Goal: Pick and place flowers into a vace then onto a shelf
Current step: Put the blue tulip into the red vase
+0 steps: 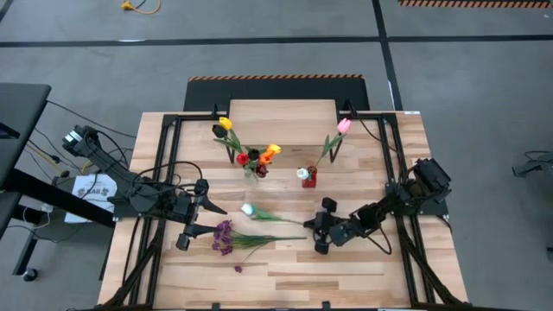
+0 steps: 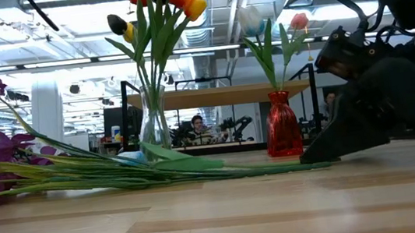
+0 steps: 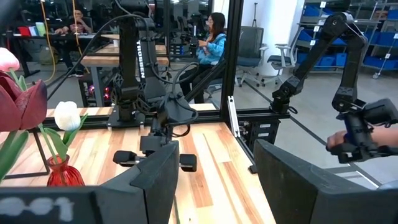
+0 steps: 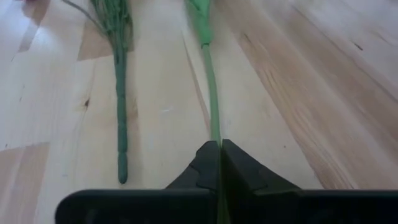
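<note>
- Right hand (image 4: 219, 163): low on the bench (image 1: 363, 268), clamped tight on the stem end of a white tulip (image 1: 248, 210) lying flat.
- Left hand (image 1: 201, 208): fingers half open and empty, well above the purple sprigs (image 1: 224, 237) on the bench.
- Clear vase (image 1: 256, 170): holds red, orange, yellow and dark tulips.
- Red vase (image 1: 308, 177): holds a pink and a white tulip.
- Shelf (image 2: 221, 94): behind both vases.

Two vases (image 1: 252, 169), one shelf (image 1: 281, 111), two flowers (image 1: 259, 212) lying on the table.
</note>
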{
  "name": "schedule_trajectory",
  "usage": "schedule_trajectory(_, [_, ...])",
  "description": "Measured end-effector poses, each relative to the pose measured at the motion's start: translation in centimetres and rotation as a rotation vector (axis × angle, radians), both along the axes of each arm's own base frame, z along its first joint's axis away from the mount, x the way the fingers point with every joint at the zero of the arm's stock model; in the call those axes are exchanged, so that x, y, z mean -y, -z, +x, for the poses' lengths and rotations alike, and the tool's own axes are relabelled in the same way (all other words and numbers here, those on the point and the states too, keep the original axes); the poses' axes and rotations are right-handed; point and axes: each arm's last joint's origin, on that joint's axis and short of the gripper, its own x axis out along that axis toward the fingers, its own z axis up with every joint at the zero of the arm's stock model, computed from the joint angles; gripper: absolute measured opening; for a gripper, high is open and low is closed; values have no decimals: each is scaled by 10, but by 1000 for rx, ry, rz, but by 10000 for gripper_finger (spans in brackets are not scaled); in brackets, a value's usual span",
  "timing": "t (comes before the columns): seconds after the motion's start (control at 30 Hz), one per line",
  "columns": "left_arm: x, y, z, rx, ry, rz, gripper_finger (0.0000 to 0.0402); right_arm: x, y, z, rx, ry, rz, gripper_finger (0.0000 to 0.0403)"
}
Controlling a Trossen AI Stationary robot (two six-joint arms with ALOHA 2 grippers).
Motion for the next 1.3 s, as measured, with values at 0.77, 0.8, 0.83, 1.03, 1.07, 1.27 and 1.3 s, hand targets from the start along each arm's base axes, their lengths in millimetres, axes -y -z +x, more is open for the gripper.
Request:
schedule_trajectory(0.77, [0,1,0,-6,1,1,198,-23,-69,11,109,-182,-135,0])
schedule_trajectory(0.8, [0,1,0,-7,1,2,198,-25,-71,10,109,-194,-140,0])
schedule_trajectory(0.83, [0,1,0,-7,1,1,198,-27,-73,10,109,-203,-144,0])
schedule_trajectory(1.03, [0,1,0,-6,-1,2,198,-45,-92,9,158,-307,-173,0])
schedule_trajectory(1.07, [0,1,0,-6,-2,2,198,-49,-95,10,170,-329,-182,0])
schedule_trajectory(1.27, [-1,1,0,-3,-34,16,198,-70,-121,18,248,-446,-245,0])
schedule_trajectory(1.3, [-1,1,0,-2,-44,17,198,-72,-126,20,263,-459,-261,0])
